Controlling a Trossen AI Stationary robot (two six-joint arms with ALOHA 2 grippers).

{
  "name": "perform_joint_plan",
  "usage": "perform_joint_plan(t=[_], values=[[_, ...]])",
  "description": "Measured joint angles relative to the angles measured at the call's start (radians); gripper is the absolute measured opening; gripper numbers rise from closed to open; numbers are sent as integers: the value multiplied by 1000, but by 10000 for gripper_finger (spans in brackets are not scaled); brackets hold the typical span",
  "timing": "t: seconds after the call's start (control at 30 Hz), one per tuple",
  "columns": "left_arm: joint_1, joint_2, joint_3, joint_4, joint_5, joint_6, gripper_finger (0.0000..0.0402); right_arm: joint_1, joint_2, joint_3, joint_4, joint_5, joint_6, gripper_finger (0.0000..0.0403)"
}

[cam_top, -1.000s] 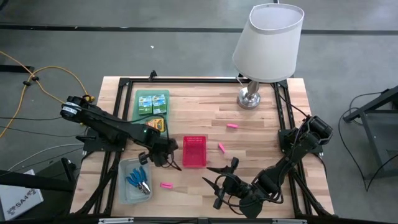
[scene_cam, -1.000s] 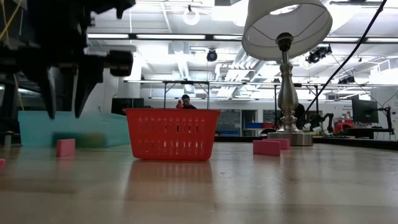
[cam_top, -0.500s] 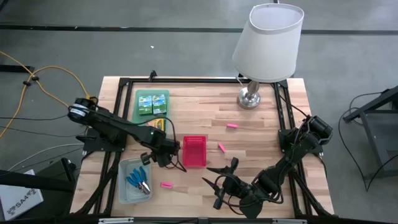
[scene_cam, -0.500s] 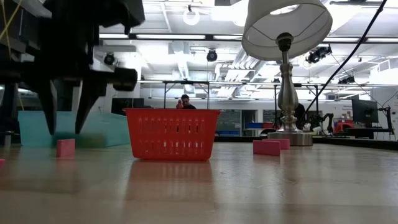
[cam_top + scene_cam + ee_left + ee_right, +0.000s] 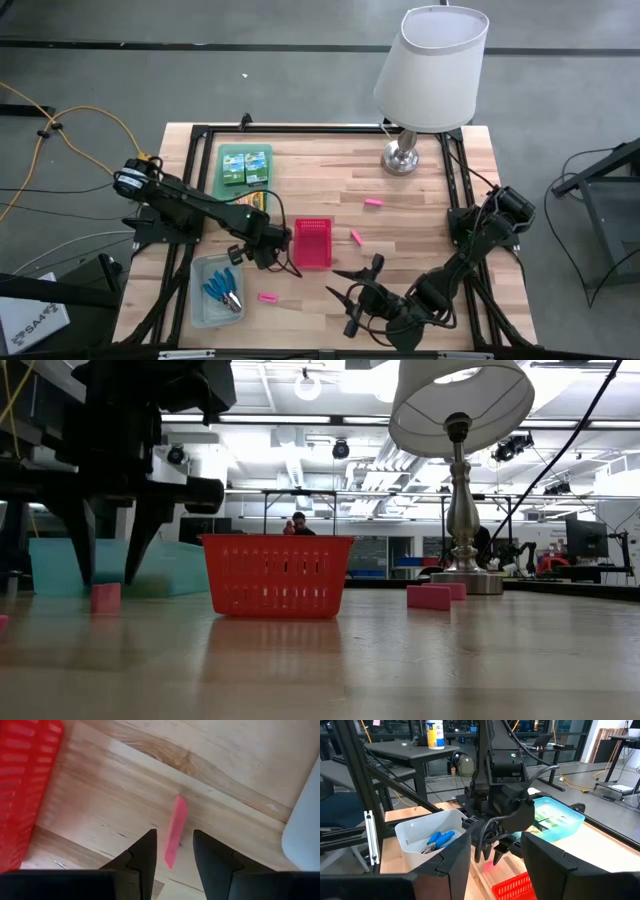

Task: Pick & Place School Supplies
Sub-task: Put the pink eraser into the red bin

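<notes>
1. Hovering my left gripper [image 5: 172, 851] with fingers partly open over the pink eraser [image 5: 174, 831], which lies on the table between basket [image 5: 312, 243] and bin [image 5: 197, 300], so both sides get caught.
2. Resting my right gripper [image 5: 352, 297] open near the front edge.

Taking the red basket [image 5: 312, 243] as landmark: one pink eraser block [image 5: 267, 297] lay flat on the desk [image 5: 420, 215] just off its near-left corner. Two more pink blocks [image 5: 356, 237] lay right of it, one close, one [image 5: 373, 202] farther back. Green-and-yellow boxes [image 5: 246, 167] sat side by side behind and left. Blue-handled pliers [image 5: 222, 291] lay heaped to its left, in front.
</notes>
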Motion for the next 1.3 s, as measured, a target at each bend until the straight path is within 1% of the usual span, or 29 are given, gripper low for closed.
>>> perform_joint_plan(t=[0.17, 0.27, 0.6, 0.73, 1.13, 1.3], values=[[0, 20, 1, 15, -23, -8, 119, 0, 0, 0, 5, 0, 0, 165], [0, 29, 0, 11, -24, -21, 112, 2, 0, 0, 9, -1, -2, 165], [-5, 24, 2, 23, -43, -23, 39, 13, 0, 0, 30, 4, -26, 165], [-8, 23, 2, 23, -44, -24, 22, 13, 0, 0, 30, 4, -26, 165], [-18, 23, 2, 23, -46, -19, 17, 13, 0, 0, 30, 3, -26, 165], [-29, 23, 23, 12, -46, -27, 16, 13, 0, 0, 30, 3, -26, 165]])
